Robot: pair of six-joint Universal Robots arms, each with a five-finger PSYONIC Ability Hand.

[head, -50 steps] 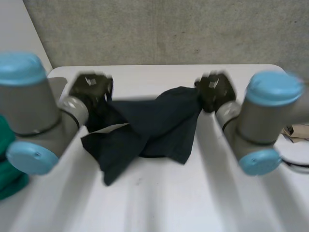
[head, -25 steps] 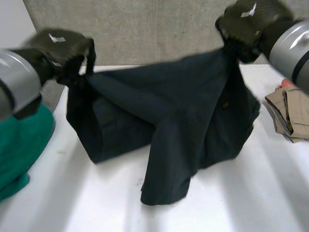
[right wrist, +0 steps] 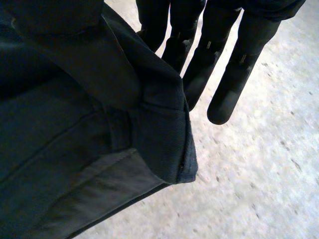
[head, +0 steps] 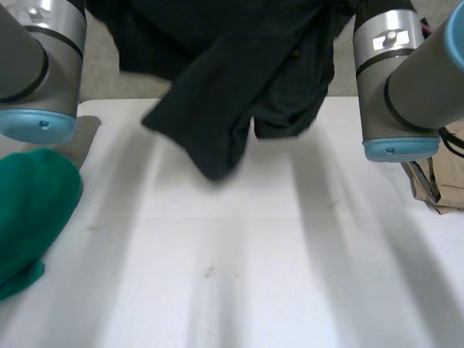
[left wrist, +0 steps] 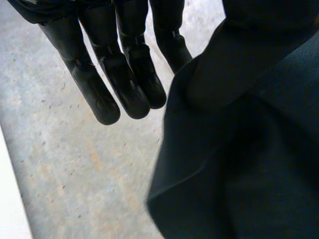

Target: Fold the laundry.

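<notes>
Holding the dark navy cloth garment (head: 232,87) up in the air, strung btwn both hands, above the white table (head: 254,275).

Left hand (left wrist: 124,74): fingers straight, cloth bunched right beside them on the thumb side. I read that as a pinch grasp on the garment's upper edge; the thumb itself is over the cloth. Right hand (right wrist: 224,64): same story, straight fingers w/ a thick rolled hem wrapped just in front of them, grasping the other end of that edge.

Key relation for next move: the held edge runs hand to hand, crosswise, and the body drops below both palms, pointing down at the table. Neither hand is nearer; each has an end. Hang is uneven: one long flap droops lowest, below and inboard of left hand, and a shorter bunch sits below right hand. Can't tell if the low tip touches the table.

My read: spreading it out before laying flat, w/ folding proper not yet begun. Lay-down prob needs both hands lowering level.

A green cloth pile (head: 29,210) lies below left arm (head: 40,65), a tan folded garment (head: 438,181) beyond right arm (head: 395,80); keep clear of both.
</notes>
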